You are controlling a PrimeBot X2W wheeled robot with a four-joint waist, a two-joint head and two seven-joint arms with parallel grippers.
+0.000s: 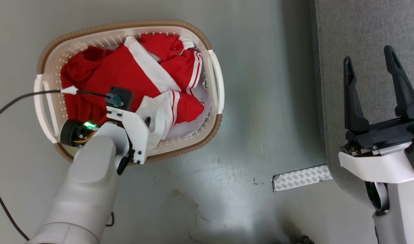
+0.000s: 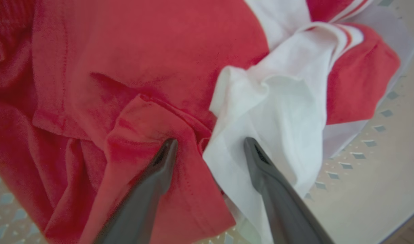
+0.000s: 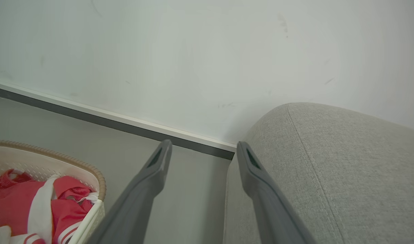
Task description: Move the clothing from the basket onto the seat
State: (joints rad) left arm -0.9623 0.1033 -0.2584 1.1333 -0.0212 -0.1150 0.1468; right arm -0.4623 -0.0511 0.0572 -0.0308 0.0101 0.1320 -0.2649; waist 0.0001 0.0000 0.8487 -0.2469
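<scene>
Red clothing [image 1: 125, 71] lay in the basket [image 1: 125, 25], left end effector [image 2: 210, 142] apart astride a fold, probably touching, needing a deeper bite before clamping; right end effector [image 1: 368, 54] apart by the seat [image 1: 362, 27].

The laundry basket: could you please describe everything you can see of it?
The basket is oval, cream-white plastic with perforated walls, a brown woven-look rim and two white side handles. It stands upright on the grey floor, left of the sofa and apart from it. Red-and-white clothing fills it, and the left end effector reaches in, open, against the fabric.
</scene>
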